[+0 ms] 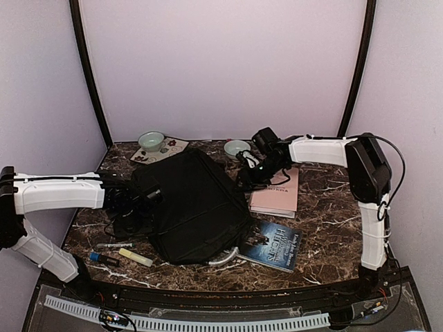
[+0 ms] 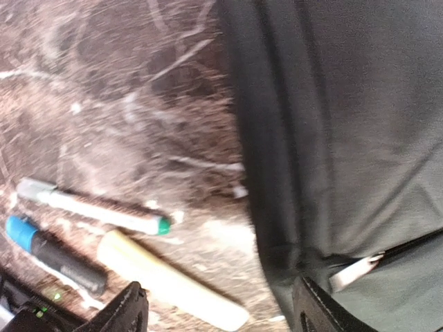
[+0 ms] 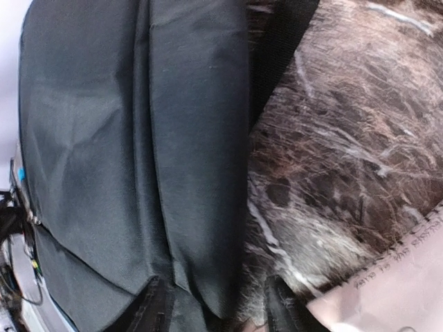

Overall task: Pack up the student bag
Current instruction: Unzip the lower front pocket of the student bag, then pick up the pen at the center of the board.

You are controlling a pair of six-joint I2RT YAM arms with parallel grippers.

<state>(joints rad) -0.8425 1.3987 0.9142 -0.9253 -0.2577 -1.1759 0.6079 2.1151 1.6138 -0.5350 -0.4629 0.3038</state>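
Left pincer (image 2: 221, 299): jaws wide apart, nothing held. It hangs low over the table (image 2: 138, 104), at the left edge of the student bag (image 2: 346, 138). One tip sits over the bag's seam; contact unclear. The end of a yellow highlighter (image 2: 173, 287) lies between the tips. A white marker (image 2: 90, 206) and a blue-capped pen (image 2: 55, 256) lie just past the other tip.

Right pincer (image 3: 218, 303): jaws partly apart, nothing gripped. The bag's right edge fold runs between the tips; touching or just above, cannot tell. The corner of a pink book (image 3: 394, 290) lies just beside the outer tip.

Hard to read: the frame cuts off all finger bases, and the wrist views are blurred. From above, both pincers are dark against the black bag, which lies flat between them, its grey handle (image 1: 223, 259) poking out
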